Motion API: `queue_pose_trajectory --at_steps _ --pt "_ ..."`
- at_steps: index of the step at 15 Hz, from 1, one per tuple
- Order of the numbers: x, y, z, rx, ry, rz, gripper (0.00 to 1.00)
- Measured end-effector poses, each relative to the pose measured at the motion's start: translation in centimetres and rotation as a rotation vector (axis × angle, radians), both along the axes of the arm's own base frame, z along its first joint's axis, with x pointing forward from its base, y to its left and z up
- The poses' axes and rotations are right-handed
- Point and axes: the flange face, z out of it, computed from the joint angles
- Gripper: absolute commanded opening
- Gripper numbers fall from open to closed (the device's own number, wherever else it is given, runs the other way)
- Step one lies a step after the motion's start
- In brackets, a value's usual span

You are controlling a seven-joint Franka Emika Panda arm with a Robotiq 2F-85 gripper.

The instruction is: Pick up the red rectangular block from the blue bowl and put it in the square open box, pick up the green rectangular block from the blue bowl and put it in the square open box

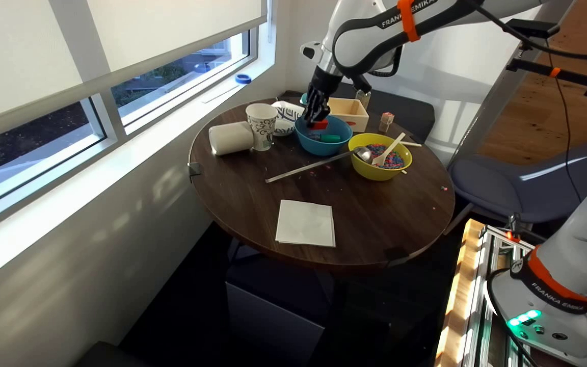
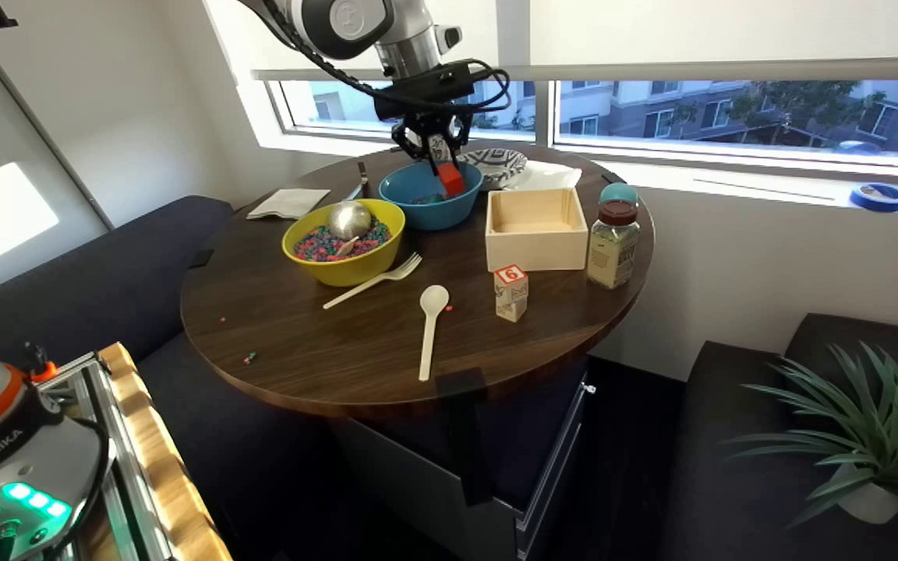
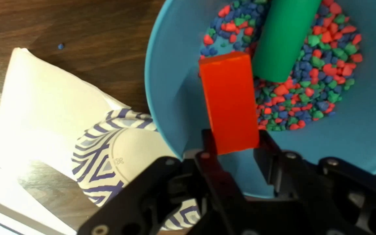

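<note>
Dark brown round wood-grain table point(image 2: 316, 351): a clock in an exterior view, 12 o'clock at the far rim; edge visible from 9 through 6 to 3, a black strip point(image 2: 461, 382) crossing it between 5 and 6.
Open room: a broad stretch of wood from 9 to 7 o'clock, dotted with a few coloured crumbs point(image 2: 251, 358); at 6 a pale slender spoon point(image 2: 429, 331); at 4 two small printed wooden cubes point(image 2: 511, 292), stacked.
Yellow-green round bowl point(image 2: 336, 273): at 10 o'clock, holding multicoloured gravel point(image 2: 316, 248), a silver metal ladle point(image 2: 349, 220) and a pale utensil point(image 1: 389, 149); a pale fork point(image 2: 375, 280) just beside it at its 5 o'clock.
Bright blue round bowl point(image 2: 437, 214): at 12 o'clock; the wrist view shows similar gravel over its floor and a green round-ended block point(image 3: 282, 42) lying on that.
Square open box of pale wood point(image 2: 536, 253): at 2 o'clock, plain floor showing.
Clear jar with brown lid point(image 2: 613, 249): upright, between 2 and 3 o'clock, close to the box.
Black two-fingered gripper point(image 3: 234, 140): drawn in narrow, a finger against each side of a red-orange oblong block point(image 3: 230, 101).
Red-orange block: above the gravel, within the blue bowl's outline, toward 7 o'clock from the green block in the wrist view; contact with the bowl wall cannot be told.
</note>
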Motion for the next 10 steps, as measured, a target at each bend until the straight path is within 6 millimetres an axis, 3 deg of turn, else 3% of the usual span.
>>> queue_pose_trajectory --at_steps 6,10 --pt "-0.9 -1.7 4.2 0.014 -0.045 -0.121 0.10" --pt "-2.0 -6.1 6.5 0.015 -0.082 -0.250 0.10"
